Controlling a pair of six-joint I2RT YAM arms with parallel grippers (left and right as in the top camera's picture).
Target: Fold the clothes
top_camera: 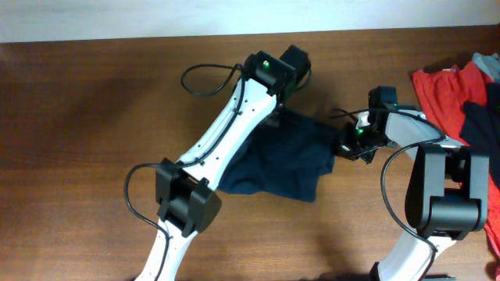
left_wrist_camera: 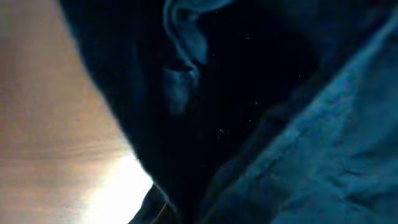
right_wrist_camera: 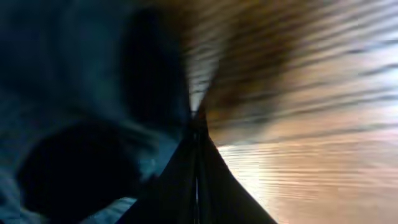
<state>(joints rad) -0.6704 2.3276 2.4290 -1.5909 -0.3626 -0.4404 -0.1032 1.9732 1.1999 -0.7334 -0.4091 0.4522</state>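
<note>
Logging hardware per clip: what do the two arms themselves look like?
Both the left arm and right arm have white links joined by chunky black joint housings. Thin black cables loop loosely alongside. A small green light glows near each wrist.

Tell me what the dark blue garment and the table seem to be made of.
Dark blue garment: soft woven or knit cloth, probably cotton, matte; it lies in creases and folds. Table: wood or wood-look laminate, brown with visible grain and a slight sheen; which one is unclear.

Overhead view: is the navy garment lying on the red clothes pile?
No, the navy garment lies in the middle of the table, apart from the red clothes pile at the right edge.
</note>
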